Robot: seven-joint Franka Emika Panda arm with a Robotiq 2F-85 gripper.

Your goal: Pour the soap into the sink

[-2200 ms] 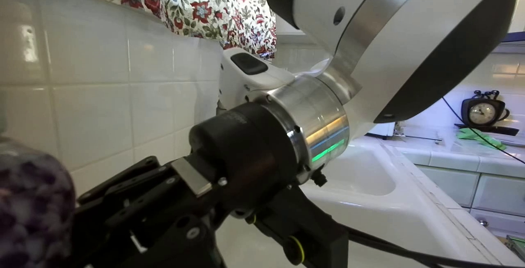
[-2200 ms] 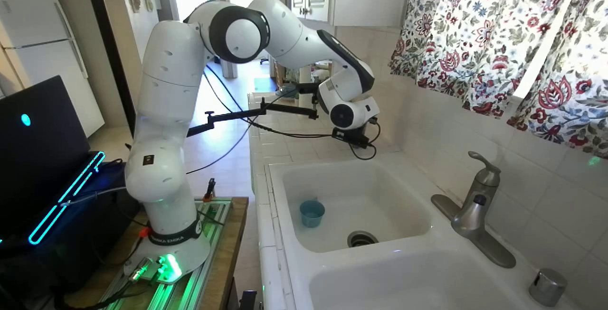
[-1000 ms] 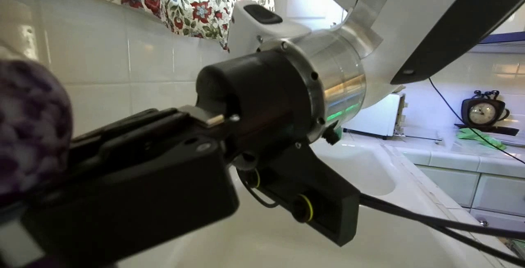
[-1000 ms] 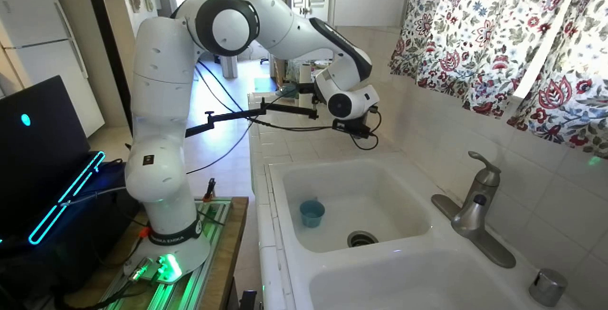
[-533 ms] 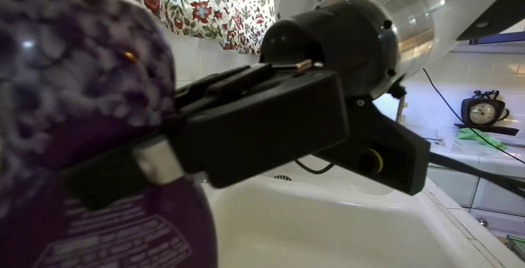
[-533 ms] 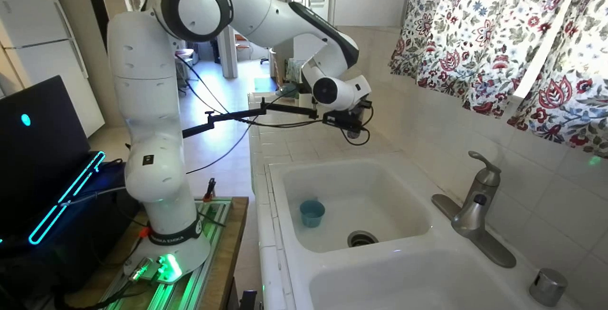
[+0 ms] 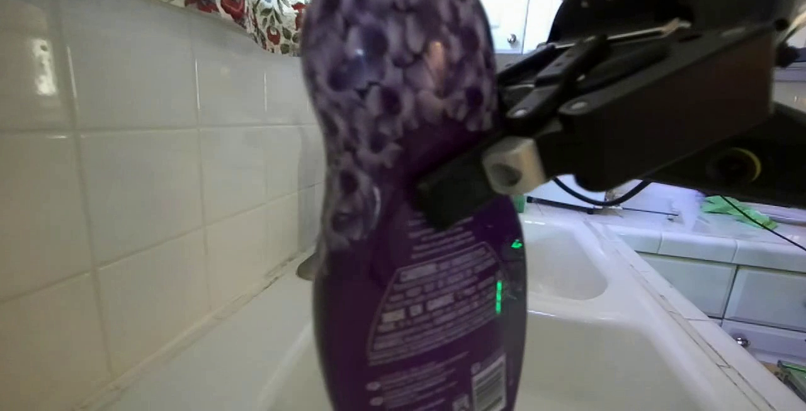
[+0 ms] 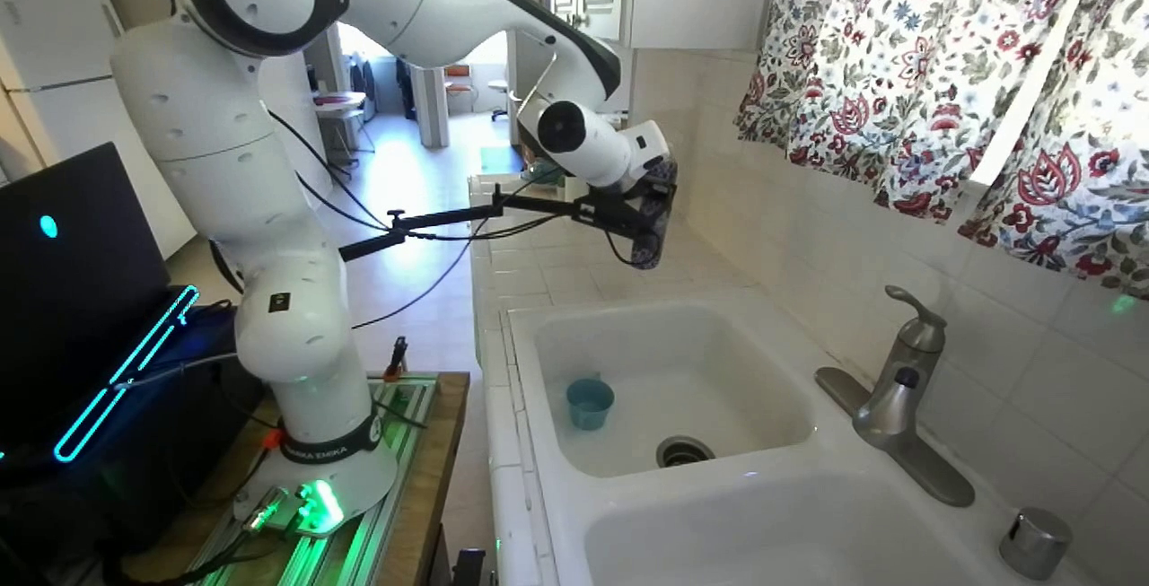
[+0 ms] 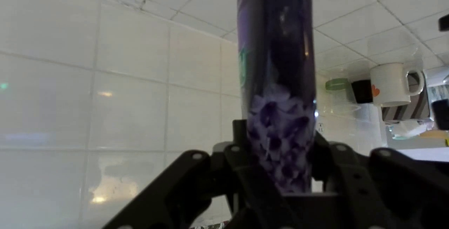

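Near the tiled wall (image 7: 138, 209), soap bottle (image 7: 378, 197): swung from the edge to mid-frame in an exterior view; floral end up, near upright, cap out of frame. Judged: in transit, pour not begun.
Back label (image 7: 434, 310): white print, barcode (image 7: 488, 386); too blurred to read.
Gripper (image 9: 279, 137): pinching the bottle's flanks.
Sink (image 8: 763, 467): cannot tell whether bottle overhangs it.
Arm base (image 8: 363, 481): band (image 8: 332, 450) legible as "EMIKA".

The purple soap bottle (image 7: 381, 222), its label patterned with petals above printed text and a barcode, is held aloft, nearly upright, near one end of the rounded white double-basin kitchen sink (image 8: 709, 476).
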